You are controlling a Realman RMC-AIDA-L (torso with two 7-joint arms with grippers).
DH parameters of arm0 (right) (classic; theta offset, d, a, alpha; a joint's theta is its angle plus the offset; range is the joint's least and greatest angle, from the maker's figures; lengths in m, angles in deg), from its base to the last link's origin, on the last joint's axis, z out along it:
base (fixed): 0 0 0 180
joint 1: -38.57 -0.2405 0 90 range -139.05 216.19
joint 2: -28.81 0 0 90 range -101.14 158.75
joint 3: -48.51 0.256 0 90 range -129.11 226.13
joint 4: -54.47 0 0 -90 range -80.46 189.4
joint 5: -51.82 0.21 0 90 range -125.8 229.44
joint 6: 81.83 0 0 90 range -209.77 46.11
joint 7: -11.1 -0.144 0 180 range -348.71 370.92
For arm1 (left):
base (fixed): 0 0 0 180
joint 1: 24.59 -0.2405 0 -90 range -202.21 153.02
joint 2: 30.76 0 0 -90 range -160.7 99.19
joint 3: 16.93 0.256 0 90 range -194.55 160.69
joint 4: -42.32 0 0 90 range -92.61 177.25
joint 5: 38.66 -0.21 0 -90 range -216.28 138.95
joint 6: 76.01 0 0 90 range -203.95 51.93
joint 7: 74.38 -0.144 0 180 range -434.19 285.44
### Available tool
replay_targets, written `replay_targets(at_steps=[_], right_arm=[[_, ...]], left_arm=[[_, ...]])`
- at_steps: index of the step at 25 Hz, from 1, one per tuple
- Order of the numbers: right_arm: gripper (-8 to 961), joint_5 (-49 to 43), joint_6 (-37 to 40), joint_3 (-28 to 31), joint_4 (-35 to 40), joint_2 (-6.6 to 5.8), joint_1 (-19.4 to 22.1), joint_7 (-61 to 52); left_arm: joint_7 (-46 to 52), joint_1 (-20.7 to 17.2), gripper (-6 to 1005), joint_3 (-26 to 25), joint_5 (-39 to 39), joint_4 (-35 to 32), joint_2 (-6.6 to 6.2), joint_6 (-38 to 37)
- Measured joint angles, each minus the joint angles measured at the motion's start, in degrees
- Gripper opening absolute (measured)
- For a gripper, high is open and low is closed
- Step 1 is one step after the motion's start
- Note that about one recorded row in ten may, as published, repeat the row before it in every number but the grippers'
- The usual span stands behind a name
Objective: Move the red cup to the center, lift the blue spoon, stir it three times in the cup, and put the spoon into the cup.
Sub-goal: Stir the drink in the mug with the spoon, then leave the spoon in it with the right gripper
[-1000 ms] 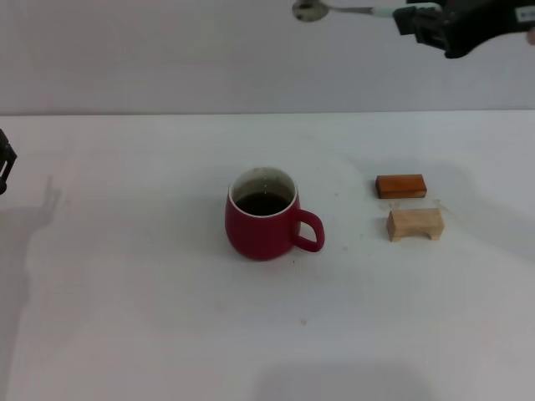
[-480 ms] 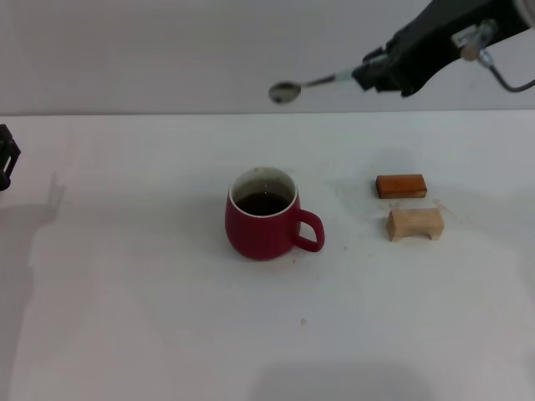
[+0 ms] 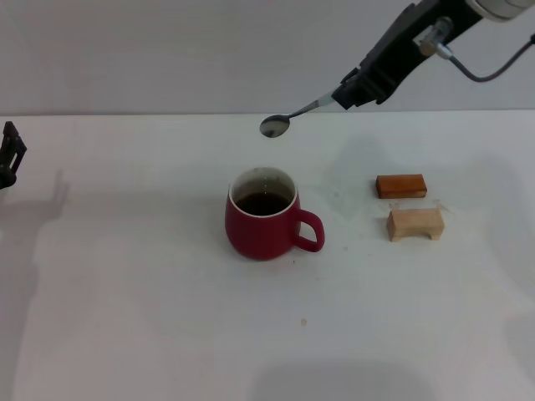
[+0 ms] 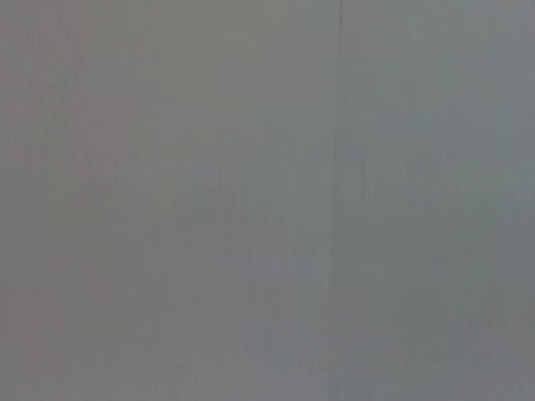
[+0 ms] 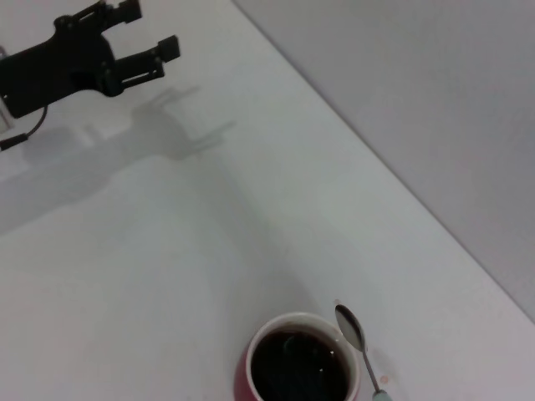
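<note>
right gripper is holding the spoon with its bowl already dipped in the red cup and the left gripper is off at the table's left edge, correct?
Not quite. The head view shows the blue spoon held by the right gripper with its bowl in the air above the red cup, not dipped in. The left gripper is indeed off at the table's left edge.

Red cup (image 3: 261, 224) stands upright, dark liquid inside, handle right. Spoon (image 3: 294, 117) hangs tilted above it, bowl lowest.
</note>
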Motion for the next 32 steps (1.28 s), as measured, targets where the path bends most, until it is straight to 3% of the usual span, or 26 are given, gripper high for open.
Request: replay_targets(at_steps=[4,10,18,28,32], right_arm=[[133,-0.1,0.6,-0.1,7.4,-0.52,-4.4,1.9],[133,-1.1,1.3,-0.2,13.4,-0.77,-7.4,3.5],[134,-4.1,3.0,-2.3,20.4,0.08,-10.4,4.8],[133,-5.1,7.4,-6.3,26.7,1.67,-11.4,5.2],[133,-5.1,9.3,-6.6,28.2,1.77,-11.8,5.4]], left_arm=[[0.0,0.0,827,0.0,0.0,0.1,0.0,0.2],[0.1,-0.1,827,0.0,0.0,0.2,0.0,0.2],[0.3,-0.2,827,0.3,0.0,0.5,0.09,0.2],[0.5,-0.5,826,0.4,0.0,0.5,0.09,0.0],[0.5,-0.4,827,0.4,-0.1,0.1,0.1,0.3]])
